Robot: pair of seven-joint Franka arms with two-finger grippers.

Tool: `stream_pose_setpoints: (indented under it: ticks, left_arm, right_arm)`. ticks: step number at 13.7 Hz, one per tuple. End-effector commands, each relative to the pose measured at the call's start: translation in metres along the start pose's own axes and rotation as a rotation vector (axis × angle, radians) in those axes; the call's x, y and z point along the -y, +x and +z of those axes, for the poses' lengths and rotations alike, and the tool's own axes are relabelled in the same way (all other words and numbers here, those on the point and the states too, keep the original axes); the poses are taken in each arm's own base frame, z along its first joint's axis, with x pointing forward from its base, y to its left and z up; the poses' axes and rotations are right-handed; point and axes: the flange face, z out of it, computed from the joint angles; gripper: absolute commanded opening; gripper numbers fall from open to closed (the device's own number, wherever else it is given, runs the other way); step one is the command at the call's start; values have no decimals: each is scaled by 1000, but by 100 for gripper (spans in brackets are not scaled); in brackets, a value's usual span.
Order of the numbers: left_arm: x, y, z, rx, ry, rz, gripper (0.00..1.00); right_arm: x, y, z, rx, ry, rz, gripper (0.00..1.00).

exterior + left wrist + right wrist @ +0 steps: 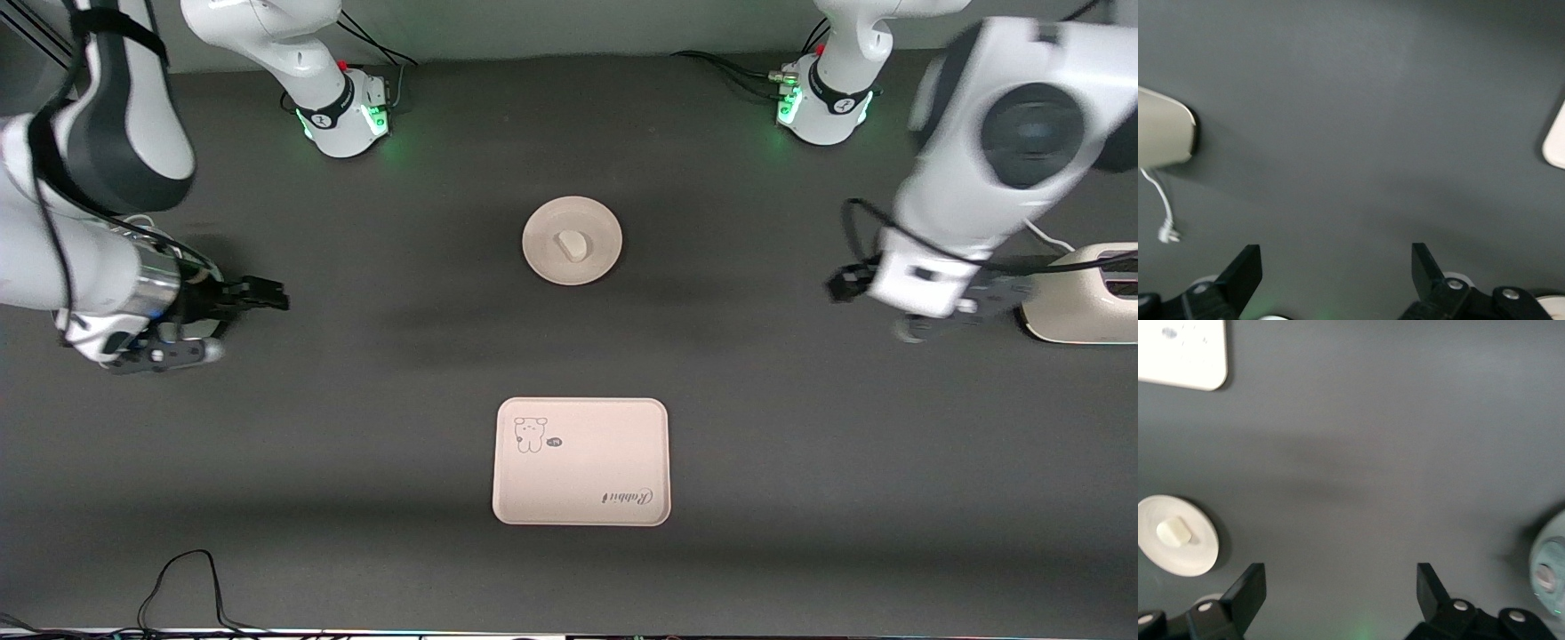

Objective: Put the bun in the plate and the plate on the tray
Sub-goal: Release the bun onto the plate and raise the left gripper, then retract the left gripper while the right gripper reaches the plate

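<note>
The round cream plate (542, 242) sits mid-table, nearer the robots' bases, with the small off-white bun (572, 245) lying in it. The cream-pink tray (591, 458) with the animal drawing and "Rabbit" lettering lies nearer the front camera, with nothing on it. My right gripper (240, 322) is open and empty above the table at the right arm's end. My left gripper (876, 307) is open and empty above the table at the left arm's end. The right wrist view shows the right gripper (1341, 587), plate (1201, 553), bun (1173, 531) and a tray corner (1185, 353). The left wrist view shows the left gripper (1337, 267) and a tray edge (1557, 141).
A white toaster-like appliance (1080, 298) stands at the left arm's end of the table, beside the left gripper; it also shows in the left wrist view (1161, 130) with its thin cord (1163, 213). A black cable (187, 578) loops at the table edge nearest the front camera.
</note>
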Motion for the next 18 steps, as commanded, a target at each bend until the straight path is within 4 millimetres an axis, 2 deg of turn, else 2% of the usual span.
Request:
stream_pose_setpoints:
  ticks: [1, 4, 5, 8, 9, 13, 14, 16, 18]
  left_arm:
    - [40, 1, -5, 20, -54, 168, 100]
    - [106, 16, -7, -6, -73, 353, 100]
    - [120, 18, -9, -13, -73, 407, 100]
    - [120, 14, -3, -42, -94, 414, 100]
    - [129, 14, -3, -53, -121, 389, 100]
    - [131, 14, -4, -60, -149, 363, 100]
    - [131, 14, -4, -60, -149, 362, 100]
    - [131, 14, -3, -56, -150, 359, 100]
    - [130, 15, -1, -51, -150, 347, 100]
  right_arm:
    - [59, 5, 37, 64, -25, 14, 100]
    - [119, 12, 85, 112, -69, -66, 100]
    - [141, 11, 100, 123, -86, -71, 100]
    - [190, 3, 126, 131, -134, -60, 100]
    - [202, -1, 130, 132, -142, -59, 100]
    - [230, -8, 151, 136, -165, -78, 100]
    - [232, -6, 162, 138, -171, -73, 100]
    - [249, -11, 189, 139, -178, -97, 100]
    - [250, -20, 223, 106, -170, -108, 100]
